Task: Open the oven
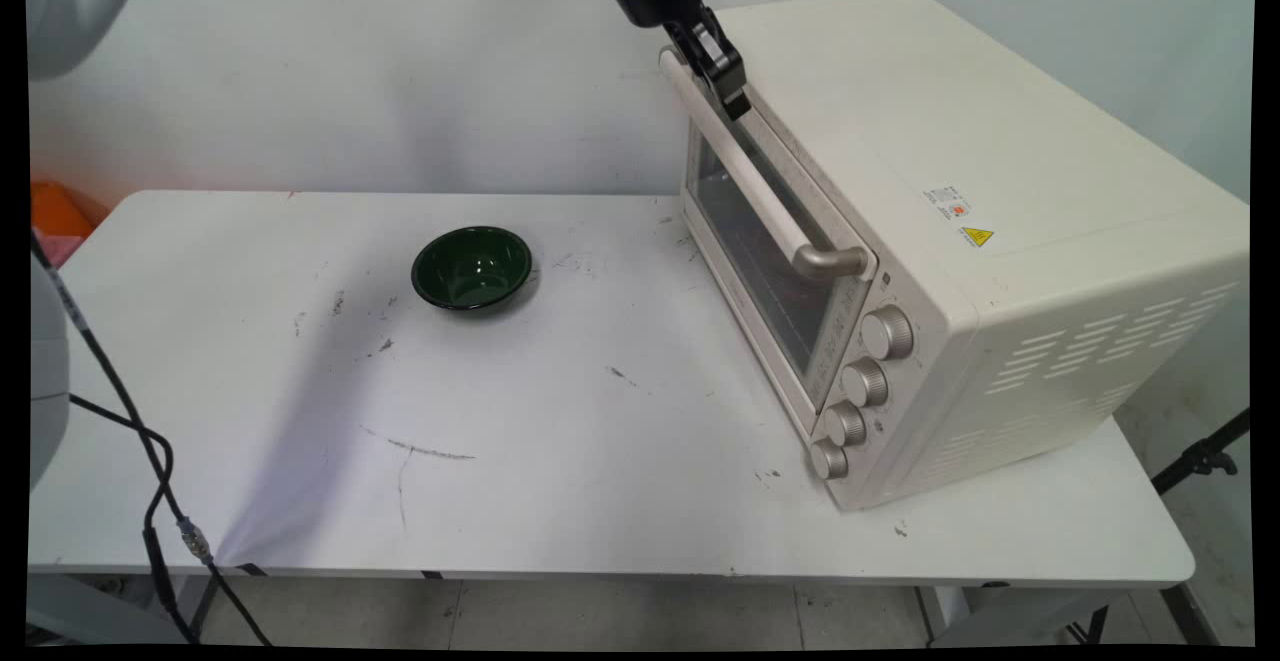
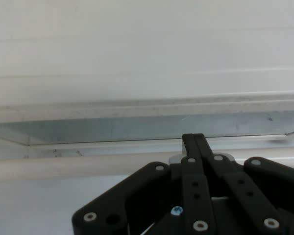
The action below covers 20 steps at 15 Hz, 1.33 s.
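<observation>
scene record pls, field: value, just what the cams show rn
gripper: black gripper at the top of the oven door, jaws together, behind the far end of the handle
handle: cream bar handle across the door, metal end bracket at the near end
oven: cream toaster oven on the table's right side, door shut, four knobs in a column
bowl: dark green bowl, upright, empty, left of the oven, apart from it
table: white table, scuffed
</observation>
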Motion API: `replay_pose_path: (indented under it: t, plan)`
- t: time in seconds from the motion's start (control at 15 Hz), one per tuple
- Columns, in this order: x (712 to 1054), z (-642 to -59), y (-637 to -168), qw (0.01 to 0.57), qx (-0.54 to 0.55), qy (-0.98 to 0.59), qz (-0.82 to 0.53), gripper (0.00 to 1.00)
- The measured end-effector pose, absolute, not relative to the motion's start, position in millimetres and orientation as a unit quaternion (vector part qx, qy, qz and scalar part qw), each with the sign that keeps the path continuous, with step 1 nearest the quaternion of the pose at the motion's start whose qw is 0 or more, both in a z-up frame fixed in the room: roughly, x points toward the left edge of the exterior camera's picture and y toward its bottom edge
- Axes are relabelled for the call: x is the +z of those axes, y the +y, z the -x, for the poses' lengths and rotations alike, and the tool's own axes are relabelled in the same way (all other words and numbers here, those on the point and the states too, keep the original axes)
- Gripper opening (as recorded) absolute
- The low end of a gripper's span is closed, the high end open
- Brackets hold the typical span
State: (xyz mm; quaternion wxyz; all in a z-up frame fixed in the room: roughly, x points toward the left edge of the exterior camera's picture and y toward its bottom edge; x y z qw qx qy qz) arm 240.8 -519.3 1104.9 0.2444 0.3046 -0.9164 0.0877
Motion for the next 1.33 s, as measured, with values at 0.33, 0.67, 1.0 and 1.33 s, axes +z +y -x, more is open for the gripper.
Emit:
replay_pose_path:
  t: [0.33,0.67,1.0,1.33]
  plan:
    - [1090.4,-230.7,-531.4,0.239,0.077,-0.916,-0.313,0.00]
    - [1074.7,-221.6,-543.3,0.235,0.070,-0.913,-0.326,0.00]
    - [1059.4,-217.4,-549.0,0.225,0.063,-0.915,-0.330,0.00]
    - [1046.3,-218.0,-547.6,0.215,0.057,-0.918,-0.329,0.00]
